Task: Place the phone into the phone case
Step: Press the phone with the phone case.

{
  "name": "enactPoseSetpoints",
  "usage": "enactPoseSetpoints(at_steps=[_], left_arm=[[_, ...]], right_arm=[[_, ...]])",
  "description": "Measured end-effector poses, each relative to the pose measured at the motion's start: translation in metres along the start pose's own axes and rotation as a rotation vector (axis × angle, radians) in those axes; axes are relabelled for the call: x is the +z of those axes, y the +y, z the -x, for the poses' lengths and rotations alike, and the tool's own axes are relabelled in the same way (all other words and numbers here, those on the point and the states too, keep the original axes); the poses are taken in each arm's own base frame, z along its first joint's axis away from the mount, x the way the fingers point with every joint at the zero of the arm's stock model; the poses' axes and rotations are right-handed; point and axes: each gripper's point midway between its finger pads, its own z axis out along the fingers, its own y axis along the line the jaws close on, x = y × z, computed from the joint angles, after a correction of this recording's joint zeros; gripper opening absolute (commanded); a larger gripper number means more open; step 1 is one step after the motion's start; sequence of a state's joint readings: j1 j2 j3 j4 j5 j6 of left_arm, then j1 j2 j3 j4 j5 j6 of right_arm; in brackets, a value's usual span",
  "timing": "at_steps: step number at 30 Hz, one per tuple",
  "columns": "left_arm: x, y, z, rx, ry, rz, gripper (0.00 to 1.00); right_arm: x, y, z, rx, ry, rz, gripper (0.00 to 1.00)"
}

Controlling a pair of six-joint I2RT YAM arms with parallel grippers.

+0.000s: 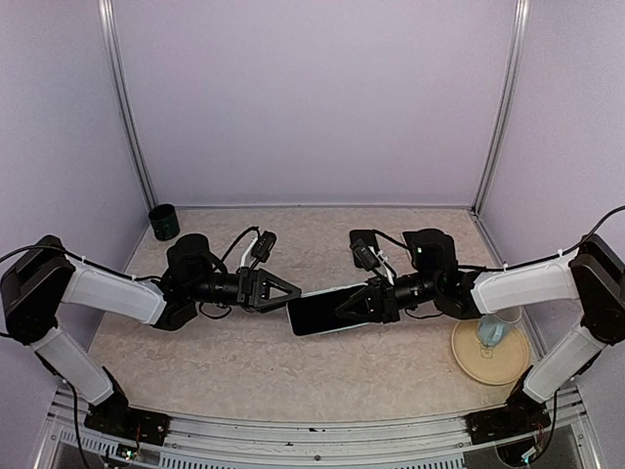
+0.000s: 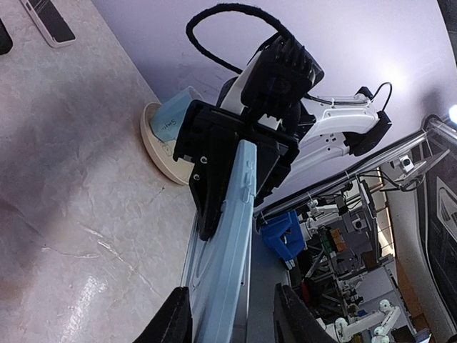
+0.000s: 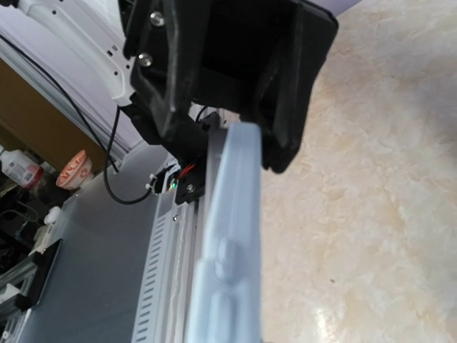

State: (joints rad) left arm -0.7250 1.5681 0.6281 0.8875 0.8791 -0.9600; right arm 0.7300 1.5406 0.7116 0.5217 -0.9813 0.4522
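Observation:
The phone (image 1: 322,311), black screen up, sits in the light-blue phone case (image 2: 228,243) and hangs above the table between the two arms. My right gripper (image 1: 356,305) is shut on its right end; its fingers do not show in the right wrist view, where the case (image 3: 232,236) edge with its side buttons fills the middle. My left gripper (image 1: 293,291) straddles the left end. In the left wrist view its jaws (image 2: 232,318) stand narrow, one finger close against the case's back and a gap at the other.
A cream round plate (image 1: 491,354) with a light-blue item (image 1: 493,332) lies at the near right, by the right arm. A black cup (image 1: 164,222) stands at the back left corner. A white-edged flat device (image 2: 46,21) lies on the table in the left wrist view.

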Motion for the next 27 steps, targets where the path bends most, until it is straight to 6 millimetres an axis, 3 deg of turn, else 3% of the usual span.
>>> enactPoseSetpoints(at_steps=[12, 23, 27], left_arm=[[-0.001, 0.014, -0.005, 0.000, 0.012, 0.058, 0.22], [-0.001, 0.012, 0.000, 0.050, 0.007, 0.072, 0.00], [-0.002, 0.017, 0.003, 0.059, -0.010, 0.108, 0.00]], right_arm=[[0.000, -0.006, -0.003, 0.035, 0.020, -0.027, 0.00], [-0.001, -0.008, 0.001, 0.059, 0.017, -0.036, 0.00], [-0.001, -0.012, 0.002, 0.075, 0.017, -0.053, 0.00]])
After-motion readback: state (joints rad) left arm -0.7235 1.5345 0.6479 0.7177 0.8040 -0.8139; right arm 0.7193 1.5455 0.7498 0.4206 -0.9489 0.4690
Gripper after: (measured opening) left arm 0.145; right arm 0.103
